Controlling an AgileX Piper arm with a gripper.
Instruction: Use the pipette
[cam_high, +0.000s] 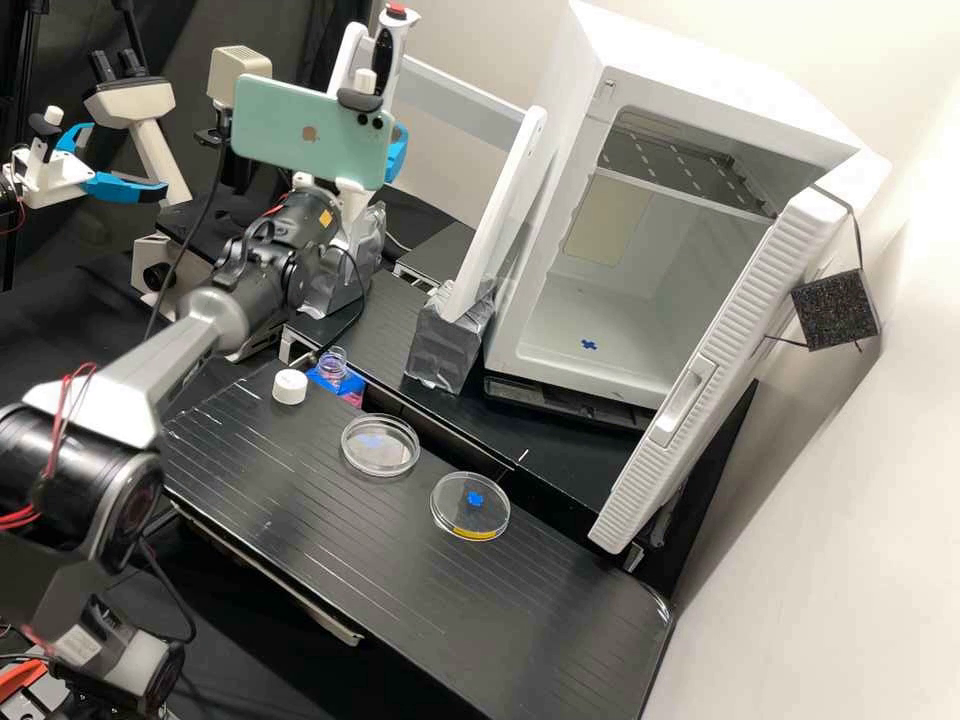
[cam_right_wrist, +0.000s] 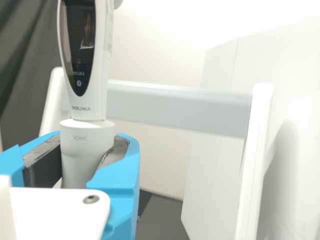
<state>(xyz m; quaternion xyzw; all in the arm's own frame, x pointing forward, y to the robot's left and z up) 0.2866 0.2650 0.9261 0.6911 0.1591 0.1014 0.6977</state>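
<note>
When starting from the pipette (cam_right_wrist: 107, 80), find it upright beside the white stand (cam_right_wrist: 256, 130), in front of the crossbar (cam_right_wrist: 185, 110) as seen from the wrist. Clasped by the gripper (cam_right_wrist: 87, 155) at the pale collar (cam_right_wrist: 87, 135) below the display (cam_right_wrist: 82, 45), between blue fingers (cam_right_wrist: 120, 172) set tight on both sides. Impossible to tell whether hanging free or partly borne by the stand.

Reckon the step in hand as putting the pipette back on its stand. For the next move, ease it onto the stand, guarding against a knock on crossbar or uprights, then let go. Hold it plumb; likely to tip if bumped, being tall above a low grip.

Farther out, at the edge of the black bench (cam_high: 300, 500), note the open bottle (cam_high: 333, 365), probably the source, and just beside it the loose white cap (cam_high: 290, 387). Past those, see one clear dish (cam_high: 380, 445) and another dish (cam_high: 470, 505) with a yellow strip, perhaps meant for receiving. Beyond the bench, see the white cabinet (cam_high: 730, 95), standing open.
</note>
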